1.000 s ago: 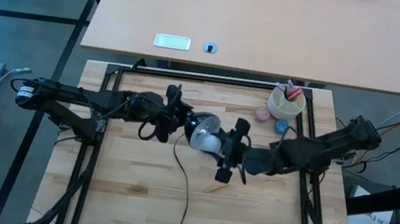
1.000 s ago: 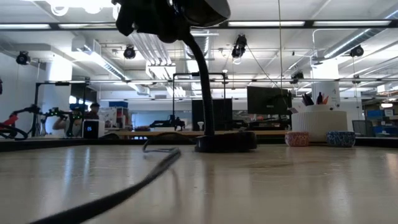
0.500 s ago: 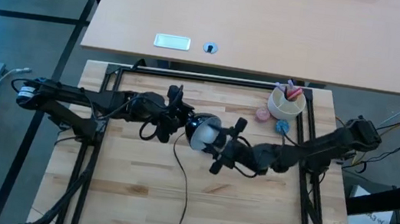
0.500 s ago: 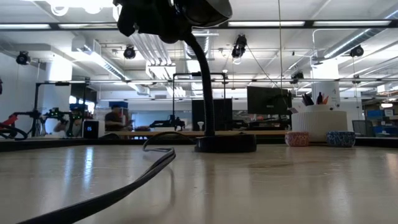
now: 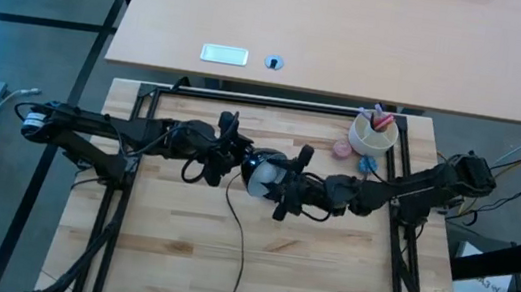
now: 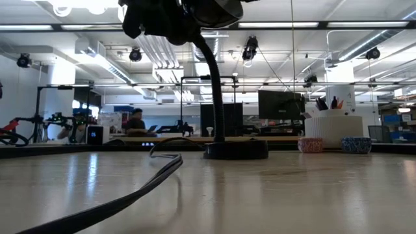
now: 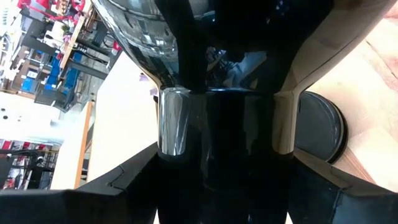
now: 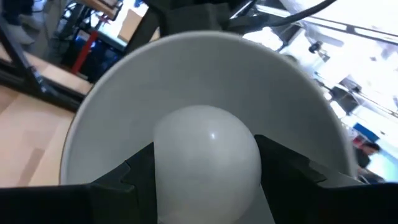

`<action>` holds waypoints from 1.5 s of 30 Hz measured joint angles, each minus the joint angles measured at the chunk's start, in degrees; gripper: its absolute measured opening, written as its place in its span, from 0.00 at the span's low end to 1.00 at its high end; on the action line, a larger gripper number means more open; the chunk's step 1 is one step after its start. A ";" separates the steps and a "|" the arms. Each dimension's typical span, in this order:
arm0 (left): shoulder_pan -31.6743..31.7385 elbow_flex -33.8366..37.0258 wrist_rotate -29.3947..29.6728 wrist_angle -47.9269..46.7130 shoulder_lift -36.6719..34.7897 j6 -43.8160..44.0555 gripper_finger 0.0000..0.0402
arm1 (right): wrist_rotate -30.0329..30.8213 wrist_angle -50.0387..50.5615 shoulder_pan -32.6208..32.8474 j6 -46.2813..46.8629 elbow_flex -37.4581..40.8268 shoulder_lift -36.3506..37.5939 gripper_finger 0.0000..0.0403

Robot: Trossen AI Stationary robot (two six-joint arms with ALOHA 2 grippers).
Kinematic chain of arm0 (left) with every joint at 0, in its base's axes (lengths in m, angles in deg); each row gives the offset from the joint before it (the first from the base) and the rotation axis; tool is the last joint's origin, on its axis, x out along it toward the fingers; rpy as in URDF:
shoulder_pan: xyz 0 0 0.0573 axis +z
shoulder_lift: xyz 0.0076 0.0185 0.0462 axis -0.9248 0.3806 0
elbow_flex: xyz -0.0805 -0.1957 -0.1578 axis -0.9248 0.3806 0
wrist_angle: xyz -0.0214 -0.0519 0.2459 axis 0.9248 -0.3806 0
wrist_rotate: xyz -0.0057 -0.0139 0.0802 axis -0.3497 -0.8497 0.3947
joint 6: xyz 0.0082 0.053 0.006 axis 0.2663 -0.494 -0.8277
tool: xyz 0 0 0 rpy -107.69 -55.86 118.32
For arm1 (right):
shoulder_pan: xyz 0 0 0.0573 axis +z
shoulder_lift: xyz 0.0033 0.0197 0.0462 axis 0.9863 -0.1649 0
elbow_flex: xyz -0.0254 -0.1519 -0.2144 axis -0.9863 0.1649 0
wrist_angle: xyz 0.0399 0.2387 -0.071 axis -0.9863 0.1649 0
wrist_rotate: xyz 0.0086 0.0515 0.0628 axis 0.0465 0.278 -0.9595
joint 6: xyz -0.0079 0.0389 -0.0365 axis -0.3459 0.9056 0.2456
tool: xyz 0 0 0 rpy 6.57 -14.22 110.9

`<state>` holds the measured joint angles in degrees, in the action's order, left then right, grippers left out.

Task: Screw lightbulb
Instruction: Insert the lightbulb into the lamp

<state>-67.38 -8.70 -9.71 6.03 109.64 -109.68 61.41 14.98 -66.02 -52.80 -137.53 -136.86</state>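
The black desk lamp stands on its round base [image 6: 236, 149], its stem [image 6: 211, 78] curving up to the head. Its shade [image 5: 270, 156] opens toward the table's right and shows pale inside in the right wrist view [image 8: 124, 99]. The white lightbulb [image 5: 259, 172] sits inside the shade's mouth [image 8: 205, 155]. My left gripper [image 5: 232, 154] is shut on the lamp's head from the left. My right gripper [image 5: 283, 183] is shut on the bulb from the right. The bulb's neck is hidden behind its globe. My left gripper pinches the lamp's black socket part [image 7: 227, 124] behind the shade between its two fingers, coming about level from the table's left. The lamp head stays up above the table on its stem. My right gripper pinches the bulb's globe [image 8: 186, 149] on two opposite sides between its fingers [image 8: 134, 177]. It comes about level from the table's right, pointing into the shade. The bulb is clear of the table, its round end toward the wrist.
The lamp's black cord [image 5: 235, 223] runs from the base toward the near edge [image 6: 130, 195]. A white cup with pens [image 5: 373, 133], a pink ball [image 5: 343, 148] and a blue ball [image 5: 367, 164] stand at the back right. Black frame rails border the table.
My right gripper has moved toward the table's left with the bulb, deeper into the shade, and has rolled about its own axis. My left gripper and the lamp head have stayed put. The cord on the table has shifted a little.
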 joint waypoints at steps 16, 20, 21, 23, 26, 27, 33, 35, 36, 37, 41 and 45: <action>-0.26 0.16 3.91 1.09 0.15 -0.59 0.64 | -4.56 9.37 -2.82 -0.91 -4.30 -0.03 0.52; -0.63 0.26 4.46 1.92 0.22 -1.29 0.64 | -5.04 13.02 -3.45 -0.82 -5.58 -0.03 0.52; -0.63 0.27 4.44 2.13 0.22 -1.40 0.64 | -5.09 13.53 -3.46 -1.33 -5.78 -0.02 0.52; -0.66 0.28 4.45 2.32 0.22 -1.53 0.64 | -5.17 14.14 -3.42 -3.41 -5.88 0.00 0.52; -0.68 0.28 4.39 2.47 0.22 -1.53 0.64 | -5.10 14.61 -3.45 -6.10 -6.05 0.00 0.52; -0.68 0.28 4.43 2.69 0.22 -1.40 0.64 | -5.15 14.82 -3.57 -6.38 -6.24 0.00 0.52; -0.70 0.28 6.55 3.20 0.22 0.04 0.64 | -4.96 15.50 -3.94 -1.17 -7.38 0.00 0.52; -0.72 0.28 7.64 3.33 0.22 0.63 0.64 | -4.88 15.40 -3.95 0.44 -7.41 0.00 0.52; -0.70 0.28 7.91 3.55 0.22 1.07 0.64 | -4.72 15.34 -4.02 1.18 -7.41 0.00 0.52; -0.70 0.28 7.98 3.65 0.22 1.40 0.64 | -4.41 15.25 -4.07 1.84 -7.39 0.00 0.52; -0.70 0.28 8.02 4.47 0.24 2.51 0.64 | -2.73 15.26 -4.06 4.11 -7.30 0.00 0.52; -0.74 0.28 7.83 5.32 0.24 3.57 0.64 | -1.97 15.08 -4.08 7.54 -7.32 0.00 0.52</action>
<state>-68.12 -8.43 -1.87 11.36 109.87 -106.12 59.44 30.06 -70.10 -45.26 -144.85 -136.86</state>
